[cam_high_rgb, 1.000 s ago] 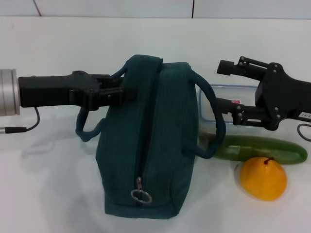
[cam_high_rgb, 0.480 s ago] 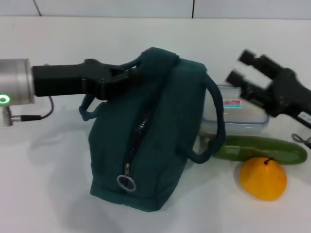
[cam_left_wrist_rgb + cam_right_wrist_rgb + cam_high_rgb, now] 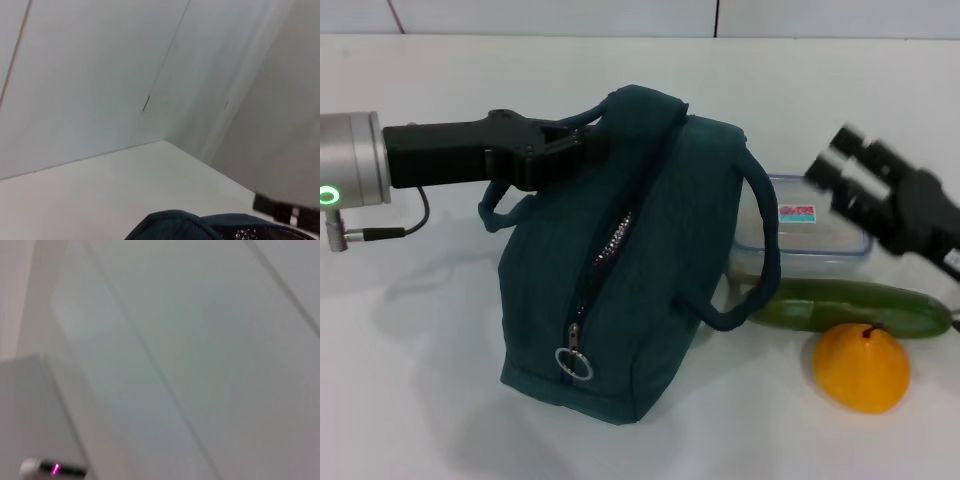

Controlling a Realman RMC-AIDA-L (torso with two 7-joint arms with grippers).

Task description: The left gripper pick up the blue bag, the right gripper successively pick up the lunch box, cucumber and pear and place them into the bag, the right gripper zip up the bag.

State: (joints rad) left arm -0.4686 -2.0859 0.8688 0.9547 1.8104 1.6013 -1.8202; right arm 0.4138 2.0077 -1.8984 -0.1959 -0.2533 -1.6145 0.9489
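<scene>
Nearest me the pear [image 3: 861, 367] and cucumber [image 3: 850, 305] lie untouched beside the blue bag [image 3: 630, 260], whose zipper has just gaped as the bag tilted. The left gripper [image 3: 582, 150] has just clamped on its fabric. Behind, the right gripper [image 3: 850, 170] is clear of the lunch box [image 3: 805, 232], fingers apart and empty, so loading hasn't started.

No legible text on any object.

White table top [image 3: 440, 400], pale tiled wall [image 3: 570, 15] behind it with dark grout lines
</scene>
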